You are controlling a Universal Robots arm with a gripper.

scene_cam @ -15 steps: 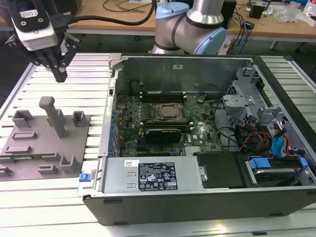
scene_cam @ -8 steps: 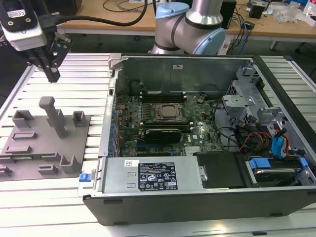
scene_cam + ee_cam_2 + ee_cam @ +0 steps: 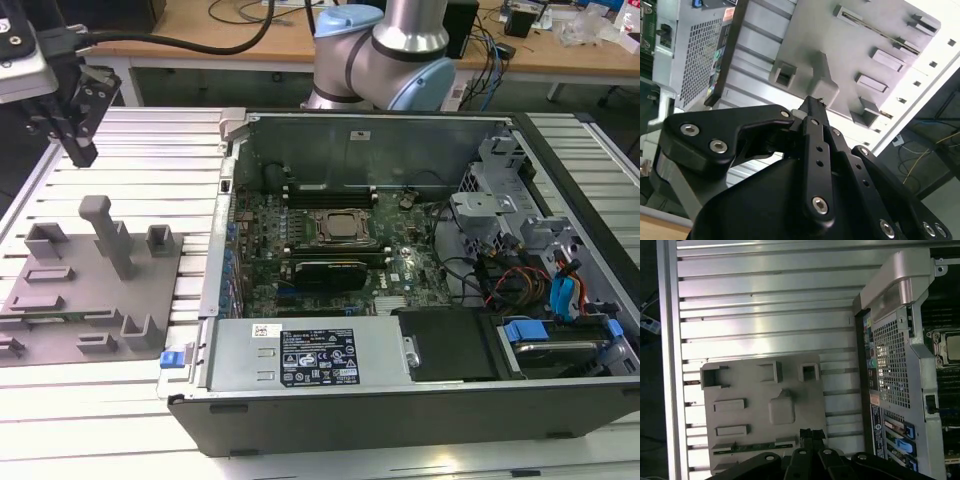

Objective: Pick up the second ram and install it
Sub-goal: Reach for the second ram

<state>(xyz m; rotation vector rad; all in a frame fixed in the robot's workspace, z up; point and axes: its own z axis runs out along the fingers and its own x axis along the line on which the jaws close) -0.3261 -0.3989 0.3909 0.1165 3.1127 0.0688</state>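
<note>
Grey fixture plate (image 3: 75, 292), exterior view: lies on the slotted aluminium worktop (image 3: 150, 140), to the exterior view's left of the open computer case (image 3: 380, 150). Probably a staging rack that keeps parts at known spots.
Gripper (image 3: 80, 155), exterior view: hangs above the worktop near the plate, well apart from the case.
Second ram (image 3: 877, 29), second wrist view: thin stick seated in the plate's long slot, likely on edge so its flat faces can be pinched. Not in hand.
Fingers (image 3: 816, 131), second wrist view: together, gripping nothing, pointed towards the upright post (image 3: 822, 75).
Second ram (image 3: 747, 445), first wrist view: greenish strip in the slot, with the gripper (image 3: 812, 433) looking close to one end of it. Height above it is hard to judge.
</note>
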